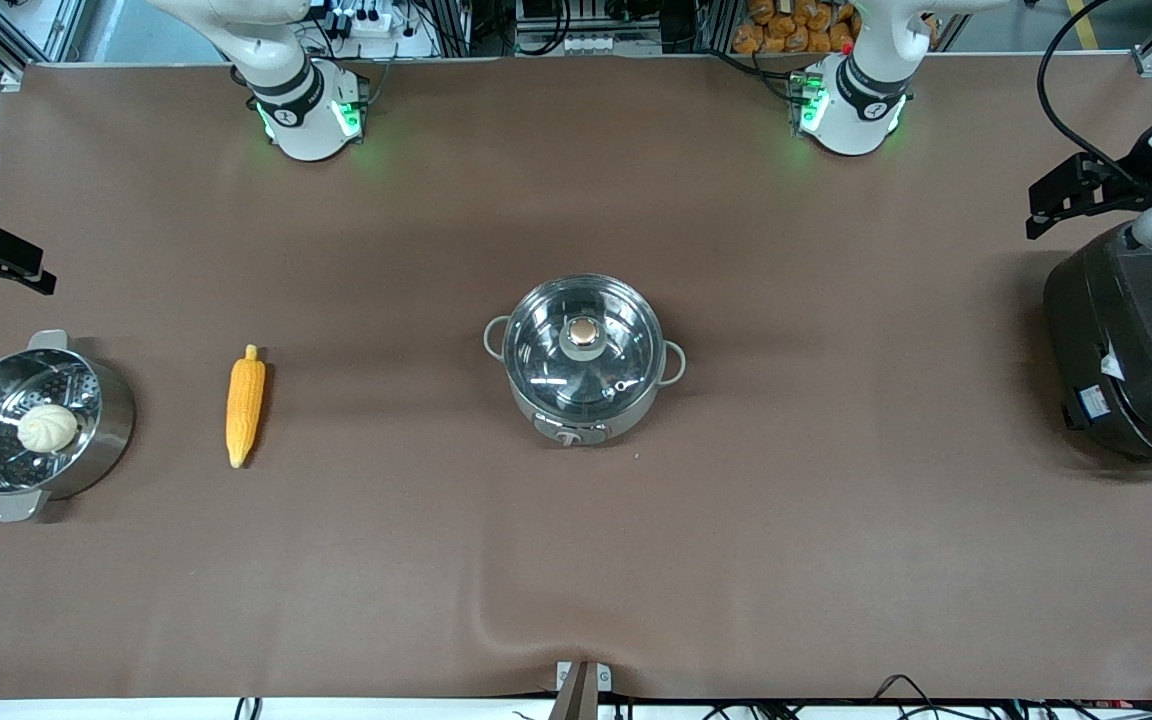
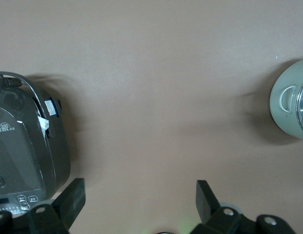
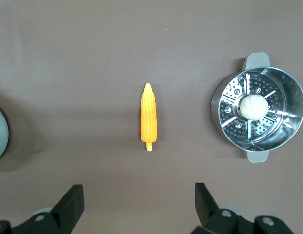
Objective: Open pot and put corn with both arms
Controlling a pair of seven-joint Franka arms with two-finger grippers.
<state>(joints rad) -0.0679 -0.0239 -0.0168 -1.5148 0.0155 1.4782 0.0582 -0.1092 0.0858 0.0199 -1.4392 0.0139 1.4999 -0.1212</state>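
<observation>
Your right gripper hangs open and empty over bare table at the right arm's end, with the corn lying flat on the mat well clear of its fingers. The corn sits between the steamer pot and the pot, closer to the steamer. Your left gripper is also spread wide, holding nothing, over the mat beside the black rice cooker at the left arm's end. The pot stands mid-table, its glass lid on, copper knob up; contents can't be made out. The steamer pot holds one white bun on its perforated insert. Both arms wait.
</observation>
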